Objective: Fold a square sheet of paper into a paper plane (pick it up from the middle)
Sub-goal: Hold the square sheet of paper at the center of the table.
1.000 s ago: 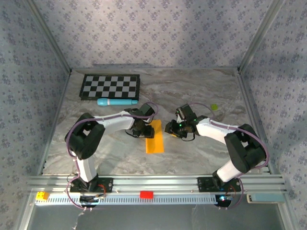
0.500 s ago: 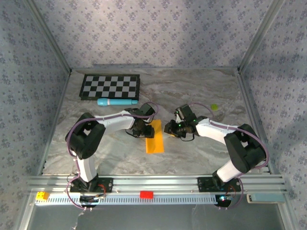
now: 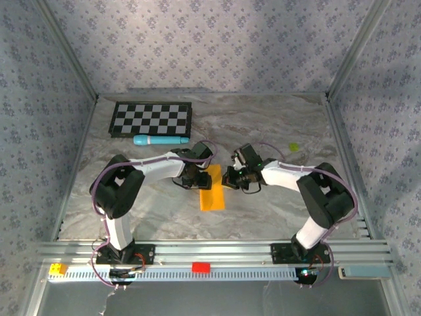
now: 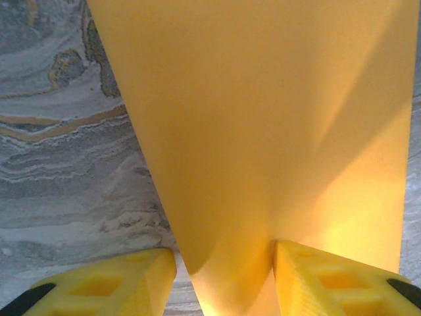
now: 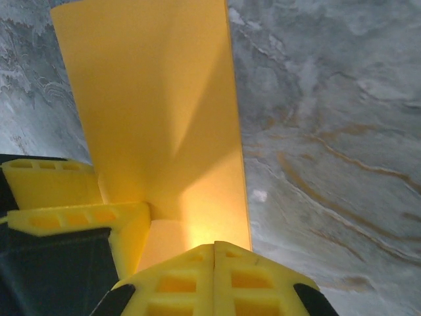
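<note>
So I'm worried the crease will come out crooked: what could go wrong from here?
Both grippers crowd the middle of the orange paper: the left gripper straddles it, jaws apart, and the shut right gripper sits right beside it. They could bump. The near end lies free, so a sideways pull might skew the folded strip.

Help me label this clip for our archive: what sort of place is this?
Likely a robot test cell: patterned wall panels box in a marble-look table, with a checkerboard and an aluminium mounting rail.
</note>
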